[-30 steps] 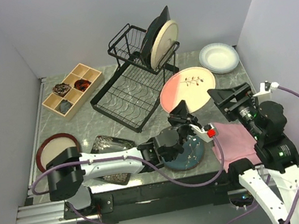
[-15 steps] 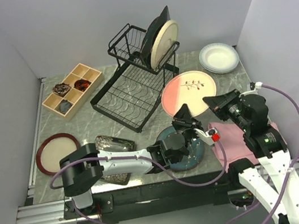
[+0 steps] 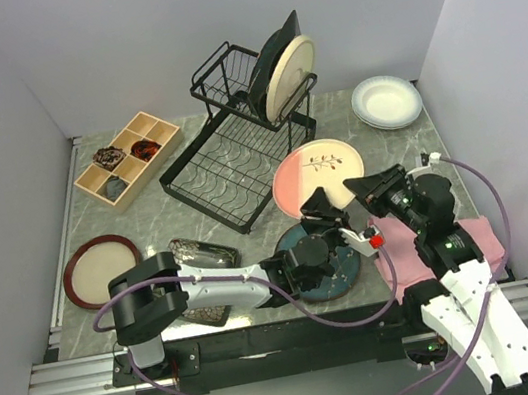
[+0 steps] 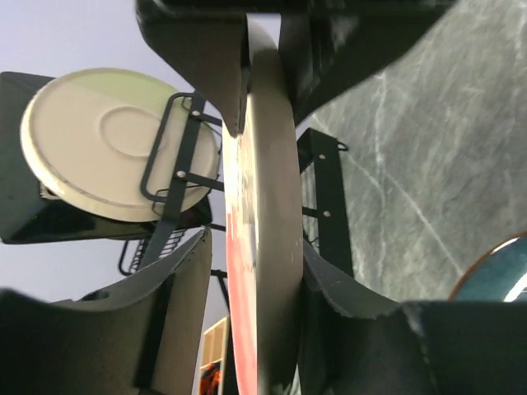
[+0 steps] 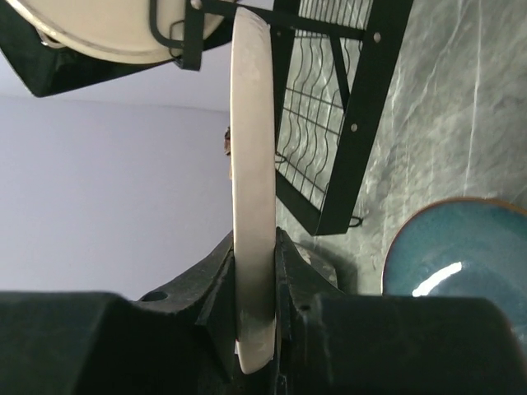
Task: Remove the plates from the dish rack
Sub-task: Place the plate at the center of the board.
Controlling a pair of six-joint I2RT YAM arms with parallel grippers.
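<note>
L gripper (image 3: 318, 205) & R gripper (image 3: 359, 188): you see R clamped on pink plate (image 3: 317, 172) rim, L opening around it | plate at 5 o'clock from dish rack (image 3: 229, 171), 12 o'clock of teal plate (image 3: 345, 267)

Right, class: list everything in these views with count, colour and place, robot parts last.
dish rack: one, black wire, back centre.
racked plates: two, cream before dark, upright in the rack.
held plate: one, pink and cream, between both grippers.
white plates: stack, count unclear, back right.
teal plate: one, front centre.
tan plate: one, brown-rimmed, front left.
black square plate: one, patterned, beneath the left arm.
wooden tray: one, pale, back left.
pink cloth: one, front right.
table: one, grey marble.
left gripper: black, opening around the held plate.
right gripper: black, shut on the held plate.
</note>
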